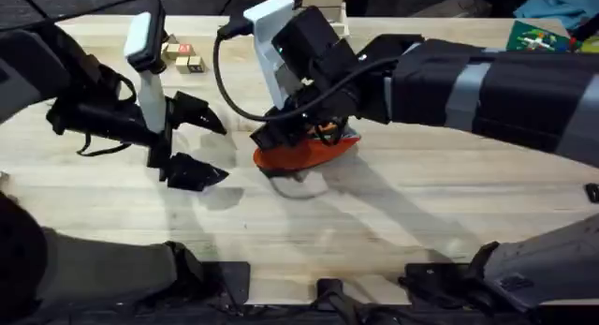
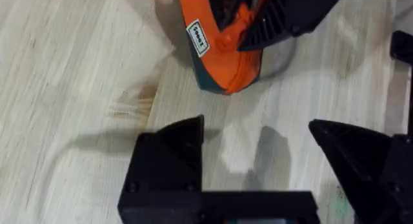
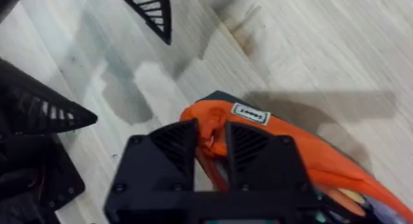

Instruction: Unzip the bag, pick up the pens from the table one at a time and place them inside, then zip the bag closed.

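One orange bag [image 1: 304, 155] lies near the middle of the counter [image 1: 393, 222]. Right fingers [image 3: 210, 146] pinch its top zipper edge, nearly closed. At the bag's nine o'clock, left fingers [image 1: 201, 142] hover spread wide, holding nothing.

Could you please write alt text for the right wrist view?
The right gripper pinches the top of an orange bag lying on a pale wooden table. The left gripper's open fingers wait just beyond.
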You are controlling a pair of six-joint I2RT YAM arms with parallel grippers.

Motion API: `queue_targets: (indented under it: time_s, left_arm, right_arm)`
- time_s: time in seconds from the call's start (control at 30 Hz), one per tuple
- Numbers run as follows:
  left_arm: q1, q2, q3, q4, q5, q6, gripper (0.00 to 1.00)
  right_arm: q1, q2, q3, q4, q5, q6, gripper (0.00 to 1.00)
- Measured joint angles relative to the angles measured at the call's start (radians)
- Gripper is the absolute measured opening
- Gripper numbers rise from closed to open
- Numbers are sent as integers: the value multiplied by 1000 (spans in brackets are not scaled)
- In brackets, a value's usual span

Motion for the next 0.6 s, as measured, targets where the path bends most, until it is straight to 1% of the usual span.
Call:
queue_targets:
  time_s: [0.1,0.23,0.27,0.6]
  left_arm:
    - [0,0,0,0,0,0,993]
    - [0,0,0,0,0,0,993]
    - [0,0,0,0,0,0,993]
    - [0,0,0,0,0,0,993]
  right_arm:
    - [3,0,1,0,-6,2,146]
    - [3,0,1,0,-6,3,55]
    - [3,0,1,0,-6,3,42]
    - [3,-1,1,0,-6,3,31]
